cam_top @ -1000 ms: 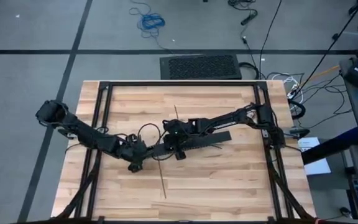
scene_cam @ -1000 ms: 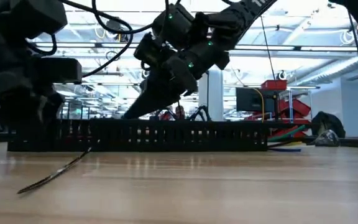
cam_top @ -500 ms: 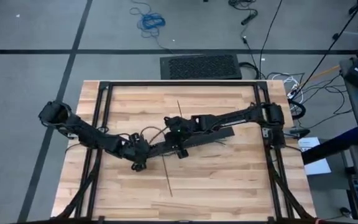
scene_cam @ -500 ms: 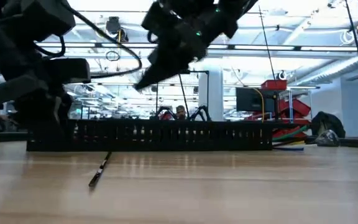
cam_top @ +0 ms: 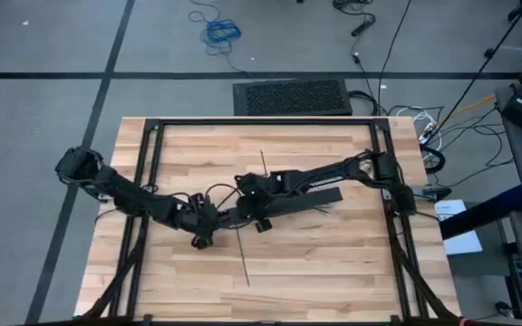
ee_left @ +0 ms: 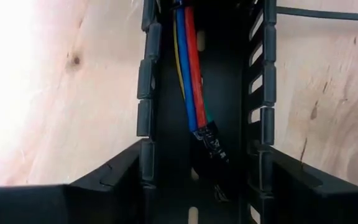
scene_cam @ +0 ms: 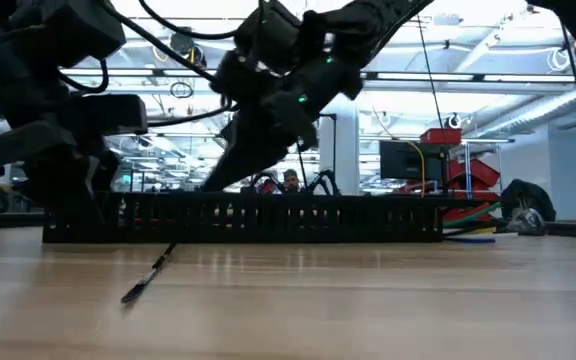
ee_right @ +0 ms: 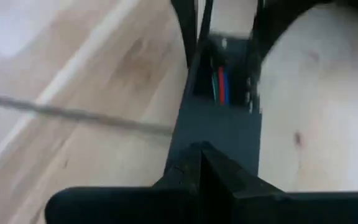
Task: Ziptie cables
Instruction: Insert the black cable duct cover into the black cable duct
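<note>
A long black slotted bar (cam_top: 288,204) lies on the wooden table, slanting across its middle. The cables (ee_left: 188,74), blue, red, yellow and green, lie in its channel, and their ends (scene_cam: 468,215) stick out of its right end. My left gripper (cam_top: 205,225) is at the bar's left end, shut on it. A thin black zip tie (cam_top: 250,263) crosses the bar, its near end (scene_cam: 143,282) low over the wood in front. My right gripper (cam_top: 246,194) hangs over the bar near that crossing, shut on the zip tie. My left gripper has the bar's left end between its two fingers, one finger (ee_left: 114,177) on each outer side wall (ee_left: 146,165). The fingers lie along the bar, coming from the table's left. The bar rests flat on the table. My right gripper pinches the zip tie (ee_right: 166,126) near mid-length with shut fingertips (ee_right: 197,163); the fingers themselves hide the exact spot. They slant down toward the table's left, lying across the strip. The strip's near part runs out toward the table's near edge.
Black frame rails (cam_top: 150,181) run along the table's left, right and far sides. Bare wood (cam_top: 324,263) lies between the bar and the near edge. Beyond the far edge are a black floor mat (cam_top: 293,97) and loose floor cables.
My right gripper has risen and come back down over the bar, keeping the zip tie. The strip's near end has swung toward the table's right. My left gripper and the bar have slid a little toward the table's right.
</note>
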